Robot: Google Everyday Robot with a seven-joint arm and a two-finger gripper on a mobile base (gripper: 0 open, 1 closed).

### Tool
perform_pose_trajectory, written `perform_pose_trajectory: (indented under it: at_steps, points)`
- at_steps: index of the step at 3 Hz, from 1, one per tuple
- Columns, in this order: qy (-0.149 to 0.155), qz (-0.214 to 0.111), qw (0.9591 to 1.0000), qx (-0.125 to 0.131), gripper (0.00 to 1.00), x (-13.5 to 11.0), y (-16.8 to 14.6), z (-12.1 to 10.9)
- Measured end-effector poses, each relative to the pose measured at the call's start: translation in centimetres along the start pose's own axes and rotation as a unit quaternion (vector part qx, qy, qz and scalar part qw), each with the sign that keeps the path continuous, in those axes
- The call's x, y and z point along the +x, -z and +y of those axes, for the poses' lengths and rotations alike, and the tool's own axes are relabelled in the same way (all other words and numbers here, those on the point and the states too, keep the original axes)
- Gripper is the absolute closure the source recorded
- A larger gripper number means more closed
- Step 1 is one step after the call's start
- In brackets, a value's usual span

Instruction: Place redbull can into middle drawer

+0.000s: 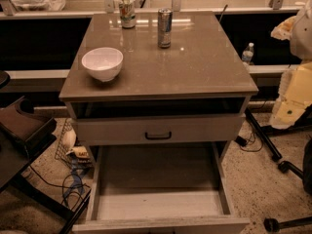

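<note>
Nearest, low in the view: middle drawer (161, 206), pulled out, pale floor bare between thin side walls. Just above, a closed drawer front (204, 129) with 1 black bar handle (158, 135), then the cabinet top (204, 72). Upright toward the back of that top, slightly right of centre: redbull can (165, 28), untouched and well apart from the drawer. Left of it at the back edge, 1 shorter green-white-red can (127, 12); nearer the front left, a white bowl (102, 64). Gripper (286, 28) probably the pale shape at the upper right edge, off the top and well apart from the can; open or closed, cannot tell. Step in hand, by the look of things: reach and grasp, with nothing carried yet. Best approached from the right, level, aimed at the can's mid-height and clear of the other can. Close squarely across the slim body and lift straight up before travelling. Then carry forward past the front edge and lower over the drawer's middle, away from the side walls, upright until release.
</note>
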State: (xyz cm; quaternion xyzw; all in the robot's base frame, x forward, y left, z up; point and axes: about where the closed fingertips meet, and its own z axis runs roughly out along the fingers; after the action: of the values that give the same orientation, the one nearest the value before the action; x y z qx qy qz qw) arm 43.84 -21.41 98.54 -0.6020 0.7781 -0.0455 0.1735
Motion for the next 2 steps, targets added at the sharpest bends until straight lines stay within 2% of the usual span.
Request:
perform_pose_trajectory:
  at_steps: [1, 2]
  points:
    - [0.0, 0.0, 1.0, 0.0, 0.0, 0.0, 0.0, 0.0]
    - [-0.012, -0.024, 0.9994, 0.021, 0.0, -1.1, -1.4, -2.4]
